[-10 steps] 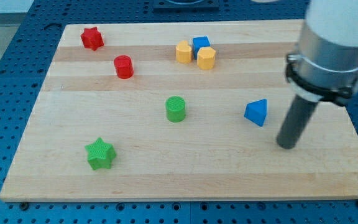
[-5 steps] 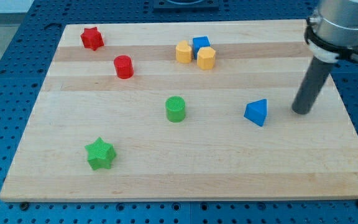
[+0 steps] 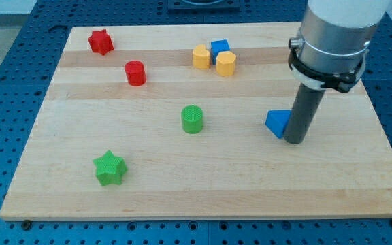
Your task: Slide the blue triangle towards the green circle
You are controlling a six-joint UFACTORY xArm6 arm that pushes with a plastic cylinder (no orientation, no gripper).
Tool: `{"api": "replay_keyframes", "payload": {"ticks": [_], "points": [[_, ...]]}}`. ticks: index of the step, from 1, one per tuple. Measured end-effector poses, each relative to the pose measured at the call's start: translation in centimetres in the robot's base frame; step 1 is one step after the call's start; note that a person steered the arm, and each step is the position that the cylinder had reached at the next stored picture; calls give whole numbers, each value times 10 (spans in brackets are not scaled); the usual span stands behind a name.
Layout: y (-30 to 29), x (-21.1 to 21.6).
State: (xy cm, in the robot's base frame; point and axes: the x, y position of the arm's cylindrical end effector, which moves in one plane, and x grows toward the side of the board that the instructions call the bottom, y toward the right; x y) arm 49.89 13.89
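The blue triangle lies on the wooden board right of centre. My tip stands right against its right side, and the rod hides the triangle's right edge. The green circle stands upright near the board's middle, well to the left of the triangle, with bare board between them.
A green star lies at lower left. A red circle and a red star lie at upper left. Two yellow blocks and a blue cube cluster at top centre. The board's right edge is well to the right of the rod.
My tip swung from lower right of the triangle up to its right, then moved left and down against its right side. The triangle has shifted very slightly left.
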Motion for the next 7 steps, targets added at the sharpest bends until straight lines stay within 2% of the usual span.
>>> {"api": "replay_keyframes", "payload": {"ticks": [2, 3, 7], "points": [[-6, -11], [3, -34], [-31, -41]]}}
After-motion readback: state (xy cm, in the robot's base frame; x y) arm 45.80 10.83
